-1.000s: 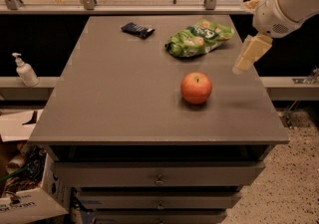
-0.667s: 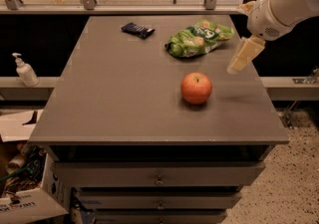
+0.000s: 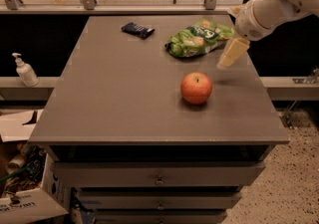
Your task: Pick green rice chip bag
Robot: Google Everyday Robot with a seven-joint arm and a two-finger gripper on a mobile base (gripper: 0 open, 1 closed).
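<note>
The green rice chip bag point(image 3: 197, 38) lies crinkled at the back right of the grey table point(image 3: 114, 93), bright green with pale chip pictures. My gripper point(image 3: 231, 55) hangs from the white arm entering at the upper right. It sits just right of the bag and a little in front of it, above the table, not touching the bag. A red apple point(image 3: 196, 87) stands in front of the bag, left of and below the gripper.
A small dark blue wrapper point(image 3: 137, 30) lies at the back middle of the table. A soap pump bottle point(image 3: 24, 70) stands on a ledge to the left. Drawers are under the table, and boxes with clutter sit at the lower left.
The gripper has moved left and slightly down, closer to the green bag. The bag, apple and wrapper have not moved.
</note>
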